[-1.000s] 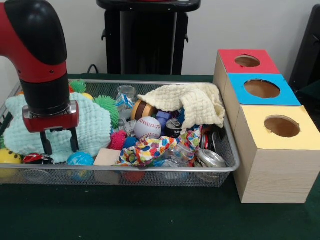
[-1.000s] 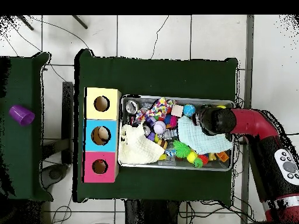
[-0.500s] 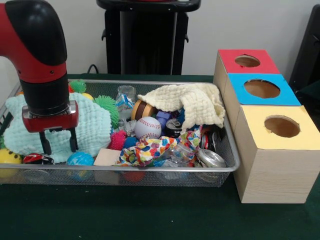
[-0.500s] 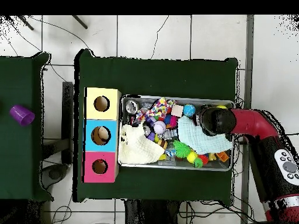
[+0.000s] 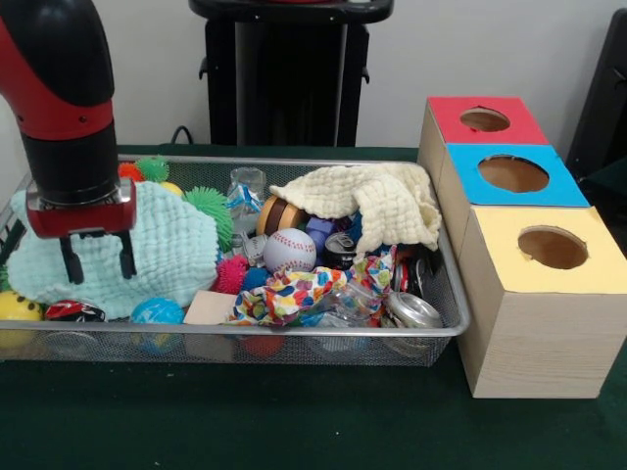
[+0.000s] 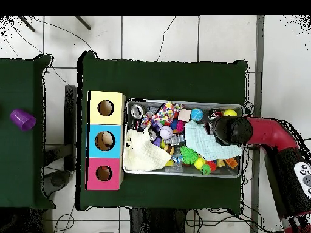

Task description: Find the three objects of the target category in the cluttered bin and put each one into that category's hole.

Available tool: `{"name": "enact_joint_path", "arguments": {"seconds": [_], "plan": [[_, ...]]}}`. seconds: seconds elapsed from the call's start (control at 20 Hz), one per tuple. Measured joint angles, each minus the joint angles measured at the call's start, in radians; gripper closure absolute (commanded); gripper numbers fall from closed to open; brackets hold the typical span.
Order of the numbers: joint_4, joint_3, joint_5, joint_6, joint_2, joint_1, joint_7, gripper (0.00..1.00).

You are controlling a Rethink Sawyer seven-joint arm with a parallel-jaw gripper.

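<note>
The wire mesh bin [image 5: 294, 330] is full of clutter and also shows in the overhead view [image 6: 184, 173]. My gripper [image 5: 96, 258] hangs open and empty over a mint cloth [image 5: 162, 245] at the bin's left end. In the overhead view only the arm's end [image 6: 231, 129] shows, over the bin's right end. No plush animal shows clearly. A bit of orange [image 5: 127, 171] peeks out behind the arm; I cannot tell what it is. Three boxes with round holes stand right of the bin: red [image 5: 487, 119], blue [image 5: 514, 174], yellow [image 5: 549, 250].
A cream cloth [image 5: 362, 201] drapes over the bin's back right corner. Around it lie a baseball [image 5: 290, 250], a dotted colourful cloth [image 5: 304, 289], cans [image 5: 411, 309], green spiky balls [image 5: 208, 206], a blue ball [image 5: 157, 311] and a yellow ball [image 5: 15, 305]. A black stand [image 5: 284, 69] rises behind.
My gripper has risen a little and shifted toward the bin's left end in the front view, still open. Nothing in the bin has moved.
</note>
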Motion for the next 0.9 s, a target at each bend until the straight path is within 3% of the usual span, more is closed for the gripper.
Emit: {"name": "enact_joint_path", "arguments": {"seconds": [0.9], "plan": [[0.144,0.0,0.0,0.0,-0.143,-0.156,0.0,0.0]]}}
